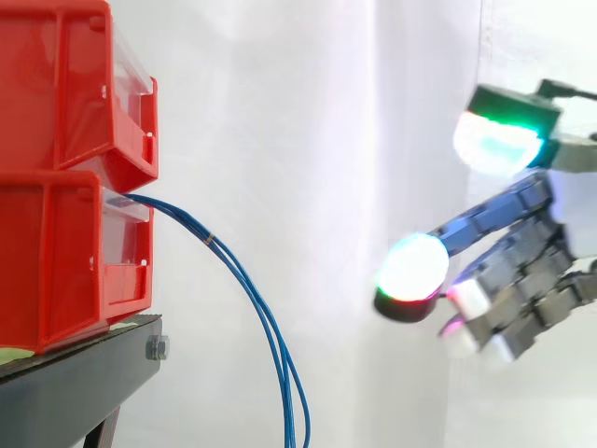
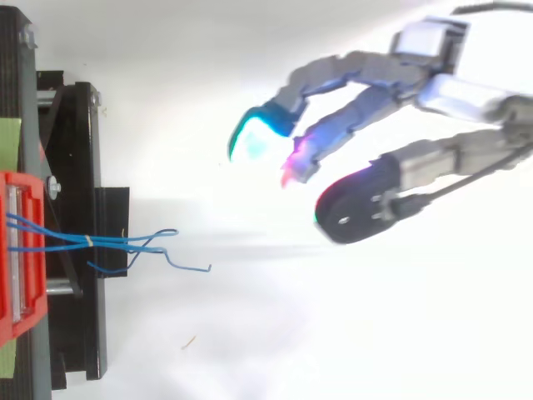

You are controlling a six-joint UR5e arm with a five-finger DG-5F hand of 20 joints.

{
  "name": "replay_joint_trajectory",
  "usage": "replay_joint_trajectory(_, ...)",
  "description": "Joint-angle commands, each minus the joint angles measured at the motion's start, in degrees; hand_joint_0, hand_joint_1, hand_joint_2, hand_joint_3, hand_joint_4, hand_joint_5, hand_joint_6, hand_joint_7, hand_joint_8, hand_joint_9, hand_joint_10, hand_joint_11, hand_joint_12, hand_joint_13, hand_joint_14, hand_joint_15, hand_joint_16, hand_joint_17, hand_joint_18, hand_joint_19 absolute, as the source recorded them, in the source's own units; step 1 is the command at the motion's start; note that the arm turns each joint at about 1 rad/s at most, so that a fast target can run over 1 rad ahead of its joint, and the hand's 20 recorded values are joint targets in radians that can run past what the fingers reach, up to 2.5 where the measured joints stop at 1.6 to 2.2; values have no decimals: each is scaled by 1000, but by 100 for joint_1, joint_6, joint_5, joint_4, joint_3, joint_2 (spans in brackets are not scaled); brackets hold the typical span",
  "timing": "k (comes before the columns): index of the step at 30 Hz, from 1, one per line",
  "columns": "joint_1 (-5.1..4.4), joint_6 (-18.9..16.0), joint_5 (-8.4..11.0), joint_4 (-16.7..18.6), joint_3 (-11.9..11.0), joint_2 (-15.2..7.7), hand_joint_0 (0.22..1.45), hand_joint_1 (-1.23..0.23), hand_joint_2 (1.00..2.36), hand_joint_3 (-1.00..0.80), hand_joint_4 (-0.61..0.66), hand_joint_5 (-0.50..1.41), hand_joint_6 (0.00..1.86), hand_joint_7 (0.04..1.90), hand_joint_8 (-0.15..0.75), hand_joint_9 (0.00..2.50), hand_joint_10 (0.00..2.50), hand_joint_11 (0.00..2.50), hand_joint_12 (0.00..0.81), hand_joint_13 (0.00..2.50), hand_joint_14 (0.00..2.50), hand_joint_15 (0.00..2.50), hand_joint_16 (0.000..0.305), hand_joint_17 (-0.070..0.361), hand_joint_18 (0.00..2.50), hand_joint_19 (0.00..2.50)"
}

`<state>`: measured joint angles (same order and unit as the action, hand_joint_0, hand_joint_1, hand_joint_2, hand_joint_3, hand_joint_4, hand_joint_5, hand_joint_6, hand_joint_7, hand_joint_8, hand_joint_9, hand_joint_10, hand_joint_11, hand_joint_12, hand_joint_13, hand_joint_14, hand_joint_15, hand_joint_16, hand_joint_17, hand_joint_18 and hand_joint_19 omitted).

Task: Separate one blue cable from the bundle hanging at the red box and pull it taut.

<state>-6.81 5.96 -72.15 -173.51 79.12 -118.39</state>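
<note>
Robot test bench, laboratory setting.
Plain white curtain [image 1: 308, 140] as backdrop; two red plastic storage bins [image 1: 65, 177] stacked on a black metal stand [image 1: 84, 373] with a bolt [image 1: 157, 348] at its edge; thin blue cables [image 1: 270, 327] hanging out at the front of the lower bin; robot hand [image 1: 508, 210] of jointed fingers with glowing pads, spread and empty, in the air well apart from the bins.

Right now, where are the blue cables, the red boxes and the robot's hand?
blue cables [image 1: 209, 239], side view, on their upper stretch near the boxes.
red boxes [image 1: 56, 252], side view, on the lower box's side wall.
hand [image 2: 466, 87], top view, on its palm.
</note>
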Motion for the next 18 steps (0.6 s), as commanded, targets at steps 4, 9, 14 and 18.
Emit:
replay_joint_trajectory(4, -92, 89, -1, 406, -274, -255, 554, -643, 1000, -500, 244, -178, 502, 859, 336, 838, 12, 497, 333, 719, 9, 258, 32, 72, 586, 322)
replay_joint_trajectory(9, -215, 230, 281, 784, -283, -290, 561, -650, 1000, -500, 252, -175, 502, 864, 336, 847, 10, 507, 332, 731, 9, 268, 32, 71, 592, 329)
replay_joint_trajectory(14, -312, 309, 369, 845, -274, -290, 564, -655, 1000, -500, 253, -173, 502, 862, 335, 857, 10, 522, 330, 738, 10, 279, 32, 71, 597, 329)
replay_joint_trajectory(18, -338, 265, 377, 871, -274, -501, 565, -655, 1000, -500, 258, -171, 502, 864, 339, 861, 12, 525, 330, 743, 10, 277, 31, 71, 599, 336)
